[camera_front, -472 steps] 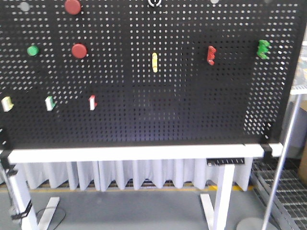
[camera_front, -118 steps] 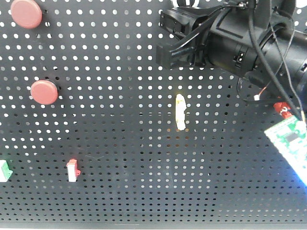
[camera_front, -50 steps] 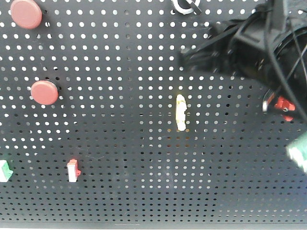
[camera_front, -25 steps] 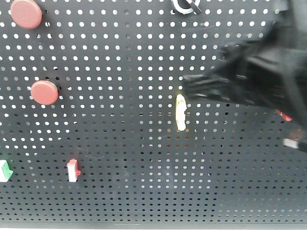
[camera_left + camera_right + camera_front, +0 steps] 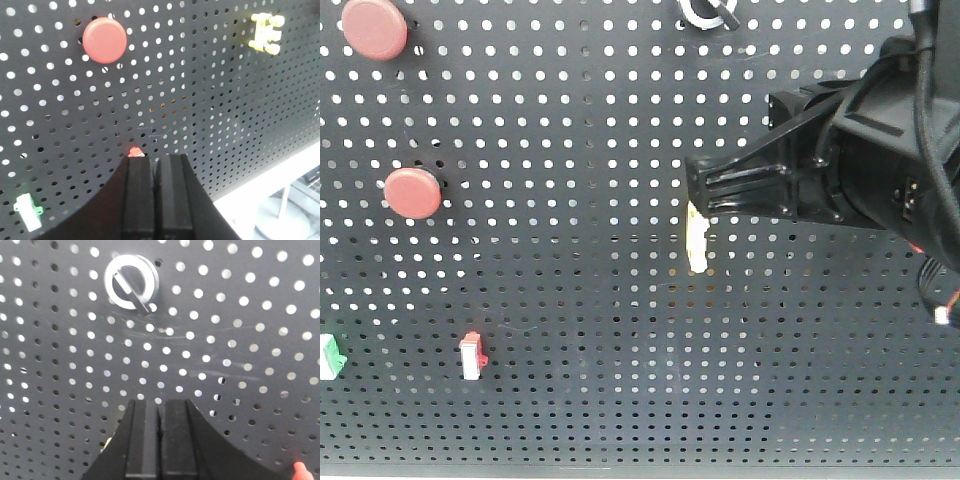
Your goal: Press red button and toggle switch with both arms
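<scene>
Cropping the toggle switch (image 5: 706, 12) at its top edge, the front view leaves only the lower arc of its white ring and a stub of black lever. The right wrist view shows it whole: a round pale ring with a short lever slanting across it, high on the matte perforated pegboard (image 5: 570, 300), above and left of the right gripper (image 5: 160, 407) and apart from it. That gripper's flat black fingers are pressed together on nothing, as are those of the left gripper (image 5: 155, 162), whose tips hide all but the red top of the red-and-white switch (image 5: 135, 151). A smooth, domed red button (image 5: 104, 40) sits above them. In the front view the glossy black arm (image 5: 880, 160) runs off the right edge, its tip overlapping the pale yellow switch (image 5: 696, 245); whether they touch is unclear.
</scene>
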Controlling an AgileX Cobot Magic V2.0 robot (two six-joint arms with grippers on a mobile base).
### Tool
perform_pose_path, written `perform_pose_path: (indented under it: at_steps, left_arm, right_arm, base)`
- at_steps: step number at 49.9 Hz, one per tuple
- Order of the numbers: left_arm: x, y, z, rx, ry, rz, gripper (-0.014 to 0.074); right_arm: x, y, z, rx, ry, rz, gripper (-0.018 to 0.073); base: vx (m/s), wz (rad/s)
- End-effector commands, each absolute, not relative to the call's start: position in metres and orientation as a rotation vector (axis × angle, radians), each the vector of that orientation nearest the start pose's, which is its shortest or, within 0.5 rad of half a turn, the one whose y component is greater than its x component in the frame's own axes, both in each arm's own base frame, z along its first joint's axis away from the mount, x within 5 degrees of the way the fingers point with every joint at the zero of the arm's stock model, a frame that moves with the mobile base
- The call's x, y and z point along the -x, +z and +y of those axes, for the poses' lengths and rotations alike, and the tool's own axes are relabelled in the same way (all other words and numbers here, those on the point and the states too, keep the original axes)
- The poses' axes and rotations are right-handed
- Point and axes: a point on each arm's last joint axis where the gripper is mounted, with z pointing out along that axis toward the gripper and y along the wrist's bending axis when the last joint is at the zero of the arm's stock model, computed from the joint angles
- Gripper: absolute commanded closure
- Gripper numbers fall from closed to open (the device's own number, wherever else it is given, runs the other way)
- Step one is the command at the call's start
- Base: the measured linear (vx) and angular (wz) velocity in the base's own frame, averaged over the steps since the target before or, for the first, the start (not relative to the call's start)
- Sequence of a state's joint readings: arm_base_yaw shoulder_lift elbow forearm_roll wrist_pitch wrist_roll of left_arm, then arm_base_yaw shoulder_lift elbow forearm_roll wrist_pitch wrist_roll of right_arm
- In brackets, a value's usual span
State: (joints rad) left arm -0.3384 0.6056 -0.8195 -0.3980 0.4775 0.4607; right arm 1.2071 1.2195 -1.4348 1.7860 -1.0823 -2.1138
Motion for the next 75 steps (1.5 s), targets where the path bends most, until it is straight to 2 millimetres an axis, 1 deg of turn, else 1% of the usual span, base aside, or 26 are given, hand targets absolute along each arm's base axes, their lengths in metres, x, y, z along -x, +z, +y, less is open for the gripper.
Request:
perform_pose_path:
  at_steps: [1, 3, 9, 12, 14, 18, 21, 26, 33, 36, 39, 43, 52, 58, 75]
  left_arm:
    - [-0.1, 0.411, -0.051, -0.461, -0.327, 1.574, 0.0595]
    - [-0.1, 0.411, -0.051, -0.462, -0.327, 1.576, 0.0595]
    - [-0.1, 0.41, -0.051, -0.466, -0.328, 1.582, 0.0595]
    - [-0.1, 0.41, -0.051, -0.466, -0.328, 1.582, 0.0595]
    - [-0.1, 0.41, -0.051, -0.466, -0.329, 1.582, 0.0595]
    - [-0.101, 0.408, -0.051, -0.468, -0.329, 1.59, 0.0595]
    - [-0.102, 0.401, -0.051, -0.461, -0.326, 1.597, 0.0595]
    - [-0.108, 0.373, -0.051, -0.438, -0.319, 1.638, 0.0595]
    - [-0.103, 0.327, -0.047, -0.357, -0.36, 1.678, 0.0595]
    - [-0.097, 0.31, -0.044, -0.32, -0.374, 1.68, 0.0595]
    - [-0.092, 0.297, -0.041, -0.294, -0.375, 1.67, 0.0595]
    - [-0.085, 0.287, -0.037, -0.275, -0.379, 1.651, 0.0595]
    - [-0.08, 0.282, -0.035, -0.272, -0.378, 1.638, 0.0595]
    - [-0.08, 0.281, -0.036, -0.281, -0.383, 1.652, 0.0595]
    - [-0.08, 0.28, -0.036, -0.286, -0.385, 1.659, 0.0595]
  right_arm:
    - [-0.144, 0.494, 0.173, 0.296, 0.006, 1.579, 0.0562]
    - [-0.142, 0.483, 0.176, 0.331, -0.013, 1.594, 0.0562]
    - [-0.133, 0.439, 0.189, 0.497, -0.07, 1.626, 0.0562]
    - [-0.129, 0.417, 0.19, 0.555, -0.1, 1.644, 0.0562]
    - [-0.128, 0.407, 0.189, 0.572, -0.115, 1.657, 0.0562]
    - [-0.127, 0.384, 0.181, 0.572, -0.134, 1.692, 0.0562]
    - [-0.125, 0.374, 0.171, 0.545, -0.12, 1.712, 0.0562]
    - [-0.12, 0.36, 0.15, 0.497, -0.087, 1.726, 0.0562]
    - [-0.11, 0.353, 0.112, 0.38, 0.013, 1.715, 0.0562]
    - [-0.106, 0.352, 0.095, 0.352, 0.044, 1.705, 0.0562]
    - [-0.102, 0.349, 0.078, 0.327, 0.071, 1.692, 0.0562]
    - [-0.096, 0.35, 0.056, 0.28, 0.117, 1.667, 0.0562]
    - [-0.088, 0.356, 0.024, 0.189, 0.215, 1.619, 0.0562]
    - [-0.086, 0.357, 0.017, 0.168, 0.236, 1.606, 0.0562]
    - [-0.086, 0.356, 0.02, 0.174, 0.269, 1.625, 0.0562]
  base:
    - [0.0, 0.0]
    - [0.0, 0.0]
    - [0.0, 0.0]
    - [0.0, 0.0]
    - [0.0, 0.0]
    - [0.0, 0.0]
    - [0.0, 0.0]
    - [0.0, 0.0]
    - [0.0, 0.0]
    - [0.0, 0.0]
    - [0.0, 0.0]
    - [0.0, 0.0]
    - [0.0, 0.0]
    - [0.0, 0.0]
    - [0.0, 0.0]
